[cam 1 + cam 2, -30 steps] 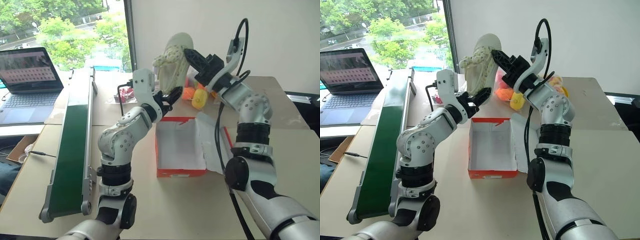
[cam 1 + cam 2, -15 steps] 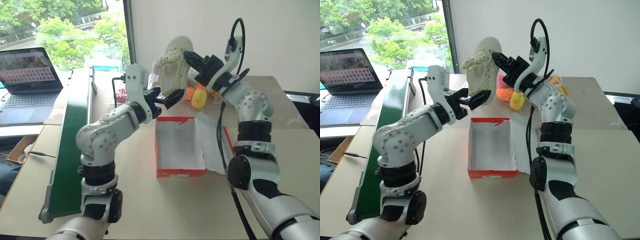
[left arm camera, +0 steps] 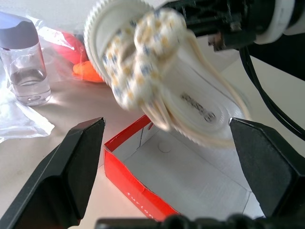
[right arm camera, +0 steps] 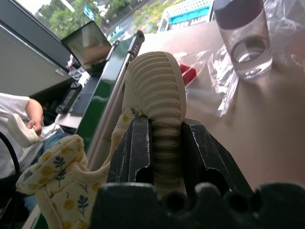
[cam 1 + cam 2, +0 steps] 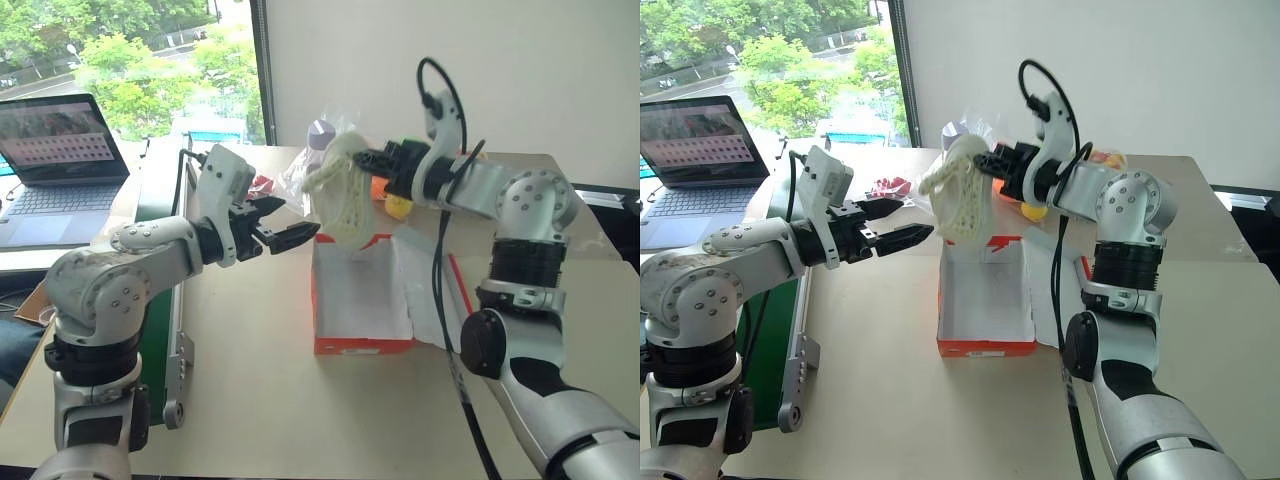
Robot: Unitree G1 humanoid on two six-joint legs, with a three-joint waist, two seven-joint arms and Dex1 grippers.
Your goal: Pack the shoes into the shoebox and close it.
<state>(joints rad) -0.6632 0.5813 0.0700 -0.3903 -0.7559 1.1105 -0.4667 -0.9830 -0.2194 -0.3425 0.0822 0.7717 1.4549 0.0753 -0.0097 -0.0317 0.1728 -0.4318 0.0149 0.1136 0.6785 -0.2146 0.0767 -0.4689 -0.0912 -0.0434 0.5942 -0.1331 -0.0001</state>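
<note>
Hanging from the right claw (image 5: 372, 160) is one cream shoe (image 5: 343, 200), pinched by the ribbed edge of its sole, heel drooping toward the far end of the shoebox (image 5: 362, 345). The box sits open on the table (image 5: 300, 420), white inside, with its lid folded open at its right side. Over on the other side, the left claw (image 5: 288, 230) hangs just beside the shoe with its black fingers spread wide and nothing in them.

Now, how will this shoe behave? It looks light, and the patterned fabric strap and upper flop loosely, so the top is soft and will fold if squeezed. The sole looks like the stiff part, and that ribbed rim gives the grip something to bite on; that seems the place to hold, as the right claw does. Held at one end, it will likely swing, so a slow lowering seems wise. The box is thin cardboard and may slide if the shoe catches its wall.

Around it: a clear bottle with a purple cap (image 5: 320, 135) and crinkled plastic wrap (image 3: 21, 121) stand behind the box, with orange and yellow toys (image 5: 397, 205) near the back corner. A green conveyor (image 5: 150, 290) runs along the left, with a laptop (image 5: 55, 165) beyond it. The open lid looks the likeliest snag.
</note>
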